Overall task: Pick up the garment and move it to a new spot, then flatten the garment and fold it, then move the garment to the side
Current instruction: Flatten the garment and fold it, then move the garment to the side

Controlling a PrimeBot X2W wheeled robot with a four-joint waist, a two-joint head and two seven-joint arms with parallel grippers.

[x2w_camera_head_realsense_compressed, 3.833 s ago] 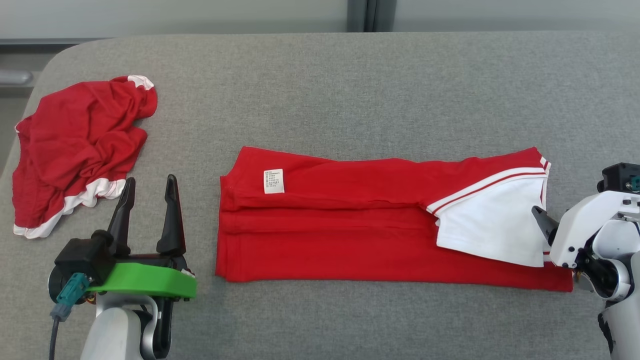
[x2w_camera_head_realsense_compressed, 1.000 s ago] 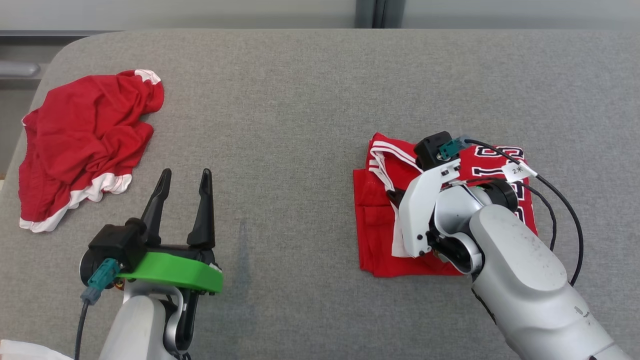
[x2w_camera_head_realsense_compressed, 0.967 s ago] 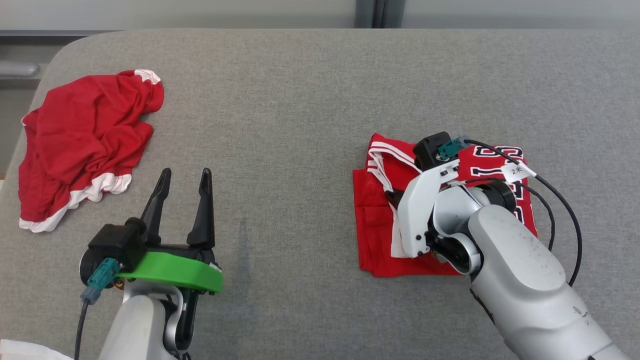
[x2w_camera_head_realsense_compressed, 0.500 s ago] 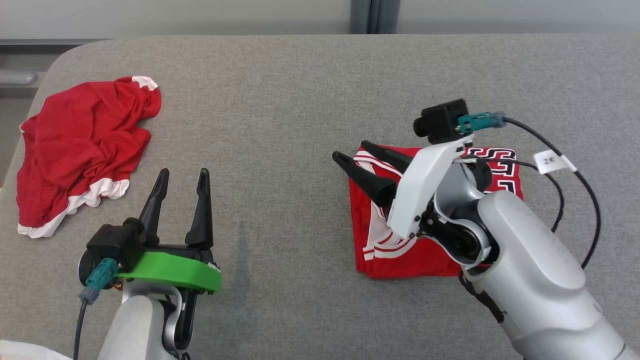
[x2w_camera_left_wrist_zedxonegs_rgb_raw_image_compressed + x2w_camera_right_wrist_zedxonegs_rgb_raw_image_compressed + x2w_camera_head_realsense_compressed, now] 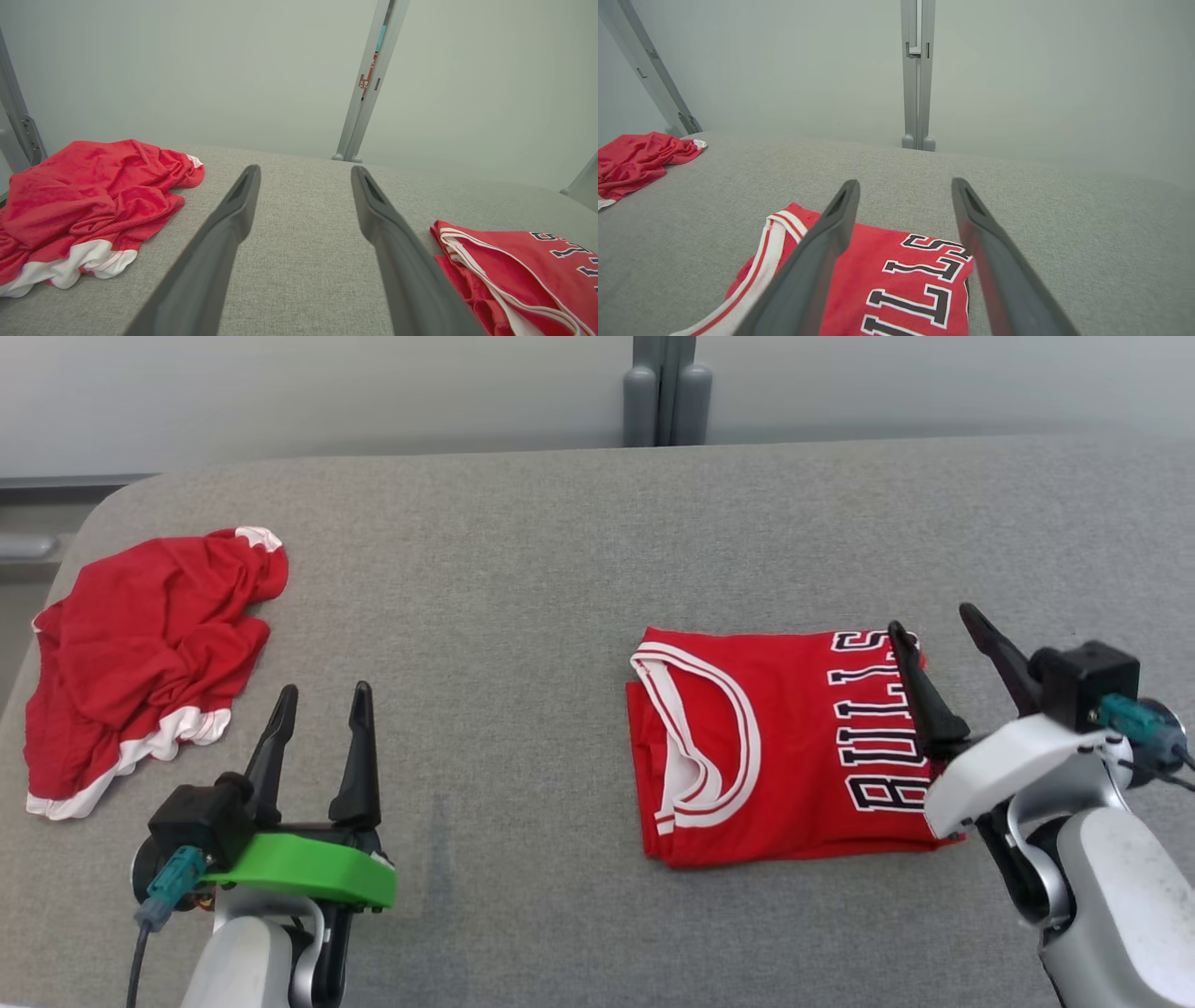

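Left pincer (image 5: 325, 689) hovers released at the near left of the grey surface (image 5: 523, 597). Its two dark fingers are spread apart and point toward the far edge with nothing between them. A green bracket (image 5: 299, 882) sits at its wrist. The left wrist view shows only bare grey fabric in the gap between the fingers.

To the far left of that pincer lies a crumpled garment (image 5: 140, 644), red with a white hem showing along its near edge. It is bunched in loose folds close to the surface's rounded left corner and is well apart from the pincer.

The middle of the surface is plain grey cloth. Beyond its far edge a grey upright post (image 5: 666, 392) stands against a pale wall.

Right of centre lies the folded jersey (image 5: 794, 747), a flat, roughly square red stack. Its white-trimmed neckline curves along the left part. Black letters edged in white, reading BULLS, run from near to far along the right part.

The right pincer (image 5: 931, 619) is at the jersey's right edge. It is also released, with its fingers spread wide and gripping nothing. In the head view its left finger crosses the lettering, while its right finger is over grey surface just past the jersey. In the right wrist view the fingers point across the jersey's far right corner. Whether either finger touches the cloth cannot be told.
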